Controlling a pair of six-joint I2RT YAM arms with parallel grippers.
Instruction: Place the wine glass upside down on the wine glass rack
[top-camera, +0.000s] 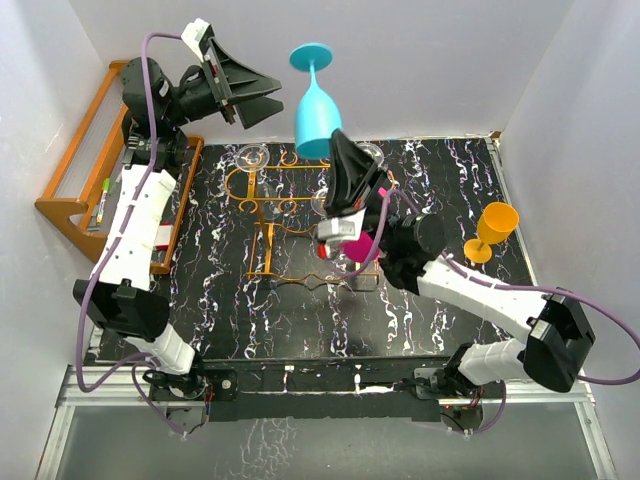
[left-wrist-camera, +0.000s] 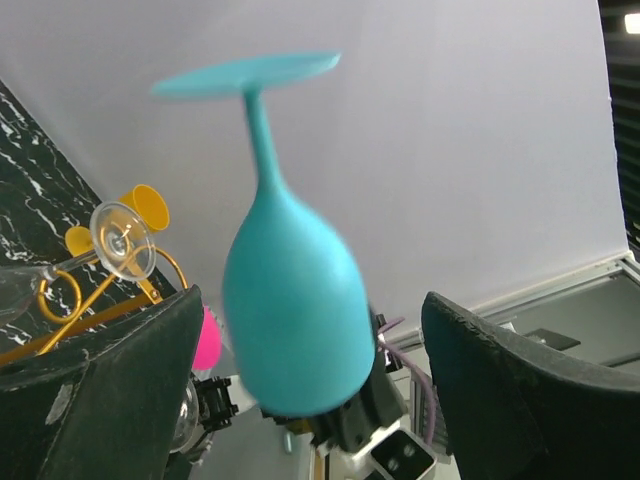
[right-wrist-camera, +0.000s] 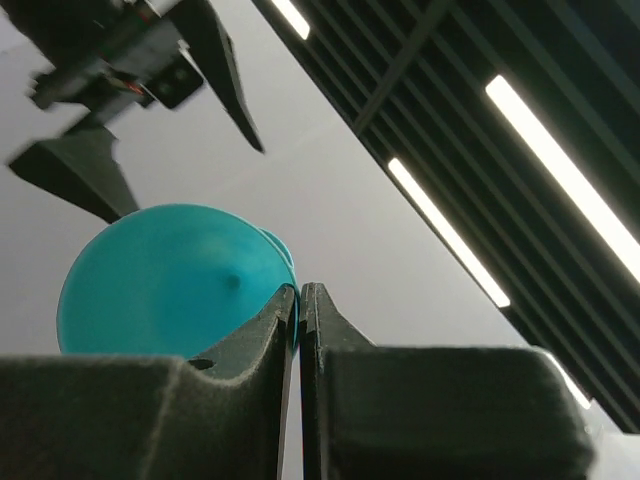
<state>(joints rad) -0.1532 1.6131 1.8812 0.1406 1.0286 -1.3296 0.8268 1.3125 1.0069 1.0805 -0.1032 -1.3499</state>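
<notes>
Wine glass (top-camera: 316, 115) upside-down in right hand (top-camera: 340, 142)

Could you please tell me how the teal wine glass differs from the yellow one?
The teal wine glass is upside down in the air, its rim pinched by the right gripper; the yellow wine glass stands upright on the table, untouched. Both are opaque and stemmed.

We have two arms of white shells and black joints, the left arm (top-camera: 135, 215) and the right arm (top-camera: 480, 295). A purple cable (top-camera: 85, 330) loops along each. Our left pincer (top-camera: 272, 100) and right pincer (top-camera: 343, 140) are black, with broad wedge-shaped fingers (left-wrist-camera: 120, 390) of matte, faintly grainy plastic. Black bases (top-camera: 200, 380) sit at the table's (top-camera: 240, 320) near edge.
</notes>
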